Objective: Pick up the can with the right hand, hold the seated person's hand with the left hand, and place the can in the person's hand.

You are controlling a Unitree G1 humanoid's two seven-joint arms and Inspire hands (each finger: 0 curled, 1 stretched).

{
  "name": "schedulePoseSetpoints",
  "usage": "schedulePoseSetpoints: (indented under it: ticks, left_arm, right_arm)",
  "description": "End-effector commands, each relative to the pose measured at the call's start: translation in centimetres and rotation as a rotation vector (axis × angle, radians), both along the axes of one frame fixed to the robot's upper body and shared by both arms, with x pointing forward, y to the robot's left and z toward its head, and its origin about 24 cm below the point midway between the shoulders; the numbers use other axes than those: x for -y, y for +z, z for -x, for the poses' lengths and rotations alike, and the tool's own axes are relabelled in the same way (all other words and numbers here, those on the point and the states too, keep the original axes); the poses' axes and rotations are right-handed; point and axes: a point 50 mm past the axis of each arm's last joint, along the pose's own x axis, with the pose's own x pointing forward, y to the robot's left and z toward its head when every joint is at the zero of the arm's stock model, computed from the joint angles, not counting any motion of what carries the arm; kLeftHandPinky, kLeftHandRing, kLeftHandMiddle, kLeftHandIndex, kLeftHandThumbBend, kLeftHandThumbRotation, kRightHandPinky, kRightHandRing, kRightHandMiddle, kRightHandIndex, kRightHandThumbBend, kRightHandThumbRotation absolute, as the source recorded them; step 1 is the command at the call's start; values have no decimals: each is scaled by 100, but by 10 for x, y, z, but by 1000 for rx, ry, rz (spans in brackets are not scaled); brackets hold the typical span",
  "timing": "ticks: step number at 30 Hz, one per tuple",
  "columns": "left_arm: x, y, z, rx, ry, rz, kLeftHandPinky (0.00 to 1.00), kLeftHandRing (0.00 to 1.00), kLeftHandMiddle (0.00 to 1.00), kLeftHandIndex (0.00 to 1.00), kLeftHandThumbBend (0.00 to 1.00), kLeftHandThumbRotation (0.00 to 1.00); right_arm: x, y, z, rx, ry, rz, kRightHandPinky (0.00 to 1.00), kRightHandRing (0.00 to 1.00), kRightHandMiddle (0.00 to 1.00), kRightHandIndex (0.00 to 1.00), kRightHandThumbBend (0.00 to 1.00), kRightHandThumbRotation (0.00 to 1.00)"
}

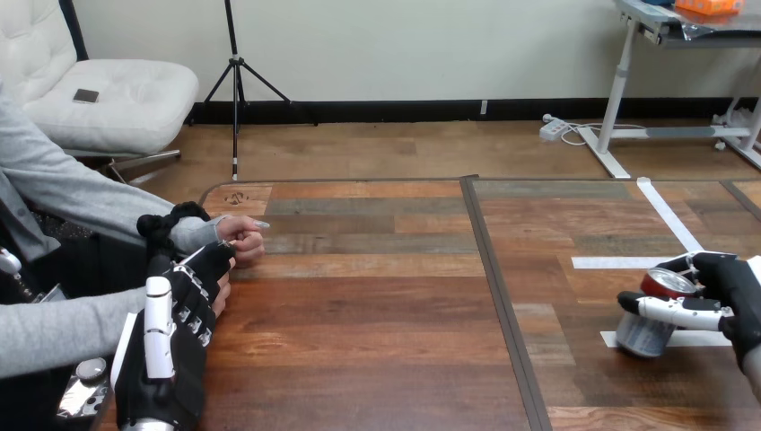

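Note:
A silver can (pixel 644 334) with a red top stands tilted at the right of the table, its base on or just above a strip of white tape. My right hand (pixel 731 292) is shut on it: the white thumb lies across its front and the fingers curl round its far side. At the left, my left hand (pixel 175 337) lies palm-up over the person's lower hand (pixel 222 293), fingers fairly straight and reaching toward the person's upper hand (pixel 244 241), which is loosely closed on the table. I cannot see any grip on the person's hand.
White tape strips (pixel 669 215) mark the right half of the wooden table (pixel 377 305). A dark seam (pixel 499 287) runs front to back down the middle. The person's grey sleeves come in from the left edge.

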Motion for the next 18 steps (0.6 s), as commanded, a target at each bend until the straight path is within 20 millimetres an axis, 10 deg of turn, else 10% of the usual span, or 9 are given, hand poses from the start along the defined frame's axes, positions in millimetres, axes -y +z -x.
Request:
schedulePoseSetpoints:
  ticks: [1,18]
  left_arm:
    - [1,23,-17,104,-14,-36,100,92,83,73,53,100]
    - [1,23,-17,102,-16,-45,100,93,84,73,53,100]
  right_arm:
    - [-12,25,-19,125,93,35,37,39,44,47,77,0]
    - [-18,32,-23,152,162,114,37,40,45,47,79,0]
